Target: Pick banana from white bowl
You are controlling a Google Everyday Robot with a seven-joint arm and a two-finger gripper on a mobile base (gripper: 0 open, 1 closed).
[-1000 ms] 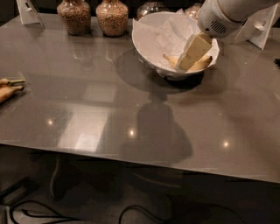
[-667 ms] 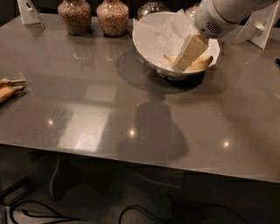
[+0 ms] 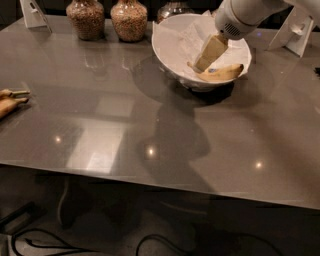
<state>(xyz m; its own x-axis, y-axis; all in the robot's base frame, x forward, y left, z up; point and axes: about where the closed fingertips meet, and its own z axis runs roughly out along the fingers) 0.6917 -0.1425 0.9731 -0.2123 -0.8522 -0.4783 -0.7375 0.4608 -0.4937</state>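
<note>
The white bowl [image 3: 167, 47] stands at the back right of the grey table, lined with crumpled white paper. The yellow banana [image 3: 222, 74] lies inside it along the front right wall, its brown tip pointing right. My gripper [image 3: 206, 56] comes down from the white arm at the top right into the bowl. Its tan tip is at the banana's left end, and I cannot tell whether it touches the banana.
Two glass jars of brownish grains [image 3: 86, 17] [image 3: 129, 19] stand behind and left of the bowl. A tan-brown banana-like object [image 3: 9, 102] lies at the table's left edge. White card stands [image 3: 32, 12] [image 3: 295, 30] sit at the back corners.
My gripper has shifted a little left and back inside the bowl, and more of the banana now shows to its right.
</note>
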